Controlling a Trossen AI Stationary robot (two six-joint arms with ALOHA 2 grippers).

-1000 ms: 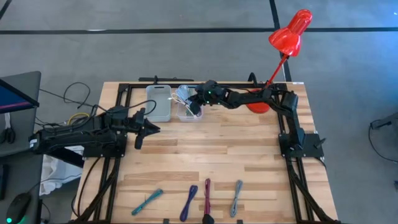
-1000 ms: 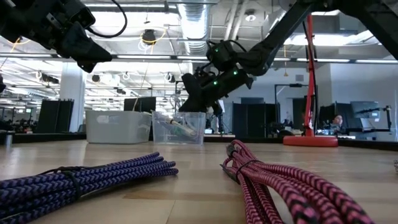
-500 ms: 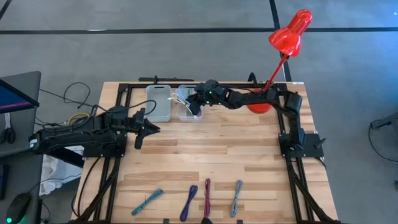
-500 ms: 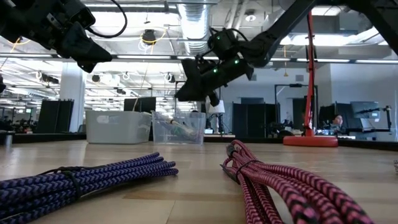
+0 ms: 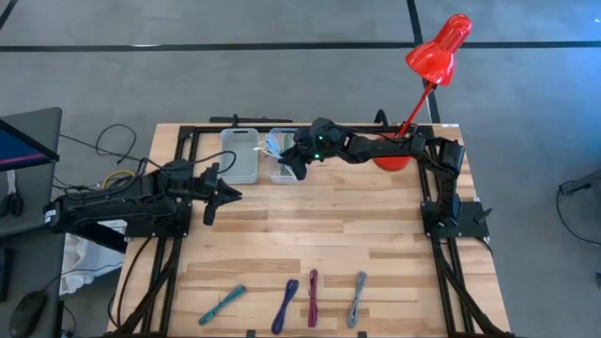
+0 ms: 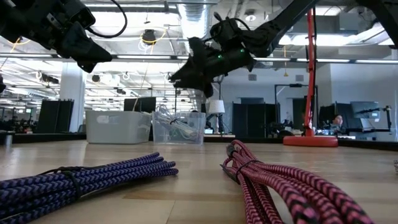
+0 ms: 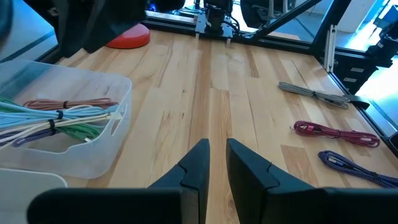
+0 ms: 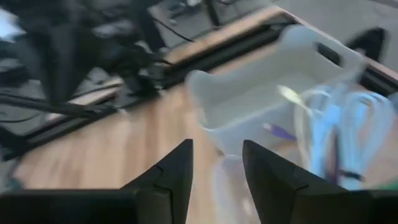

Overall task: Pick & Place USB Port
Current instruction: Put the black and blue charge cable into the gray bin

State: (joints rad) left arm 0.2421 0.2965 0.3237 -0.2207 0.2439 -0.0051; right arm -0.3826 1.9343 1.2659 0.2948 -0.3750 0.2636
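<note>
Cables fill the clear bin [image 5: 281, 161] at upper centre of the high view, and four more lie in a row along the bottom: teal [image 5: 223, 302], purple [image 5: 285, 303], pink [image 5: 313, 300], grey [image 5: 358, 296]. My right gripper [image 5: 292, 165] has drawn back from inside the bin to its near rim. My left gripper [image 5: 211, 195] waits at centre left over bare surface.

Low view: my right gripper [image 6: 179, 76], which a second ago reached down into the bin [image 6: 178, 128], now hangs well above it at upper centre. Nothing dangles from it, so I judge the drop done, or a grasp missed. The purple cable [image 6: 81, 177] and pink cable [image 6: 283, 180] lie in the foreground.

Left wrist view: my left fingers [image 7: 196, 163] stand a narrow gap apart, holding nothing; bundled cables [image 7: 59, 118] rest in the bin at left.

Right wrist view: my right fingers [image 8: 177, 167] are moderately open and empty, with the bin's pale cables [image 8: 339, 130] at right.
</note>
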